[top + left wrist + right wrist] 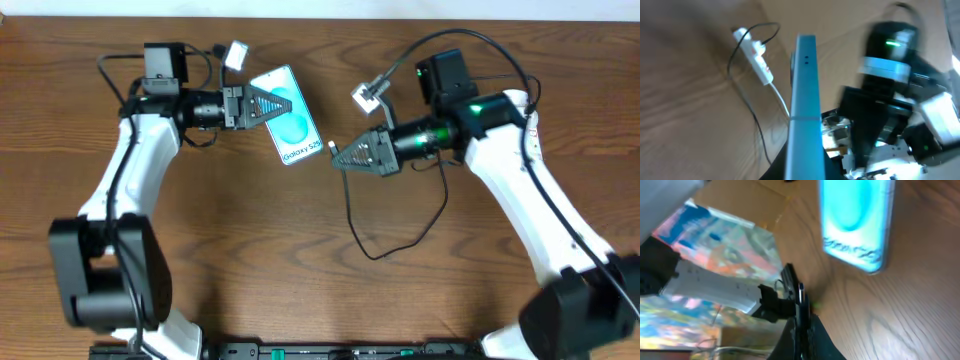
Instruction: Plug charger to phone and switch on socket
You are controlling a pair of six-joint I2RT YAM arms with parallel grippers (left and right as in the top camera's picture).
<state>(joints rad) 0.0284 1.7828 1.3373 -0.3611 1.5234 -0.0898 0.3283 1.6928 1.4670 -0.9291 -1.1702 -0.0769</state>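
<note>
Brown wood-grain worktop (300, 280) lies under both white arms. The left arm reaches rightward with its elbow bent, its pincer (286, 103) clenched on the phone (298, 135), a slim glossy slab with a turquoise screen (seen edge-on from the left wrist). The right arm stretches leftward, its pincer (337, 157) clamped on the charger (349, 210), whose thin black cable loops over the wood; its plug end is near the phone's lower end. The socket (756, 55), a narrow white plastic strip with red marks, lies flat on the worktop beyond the phone.
</note>
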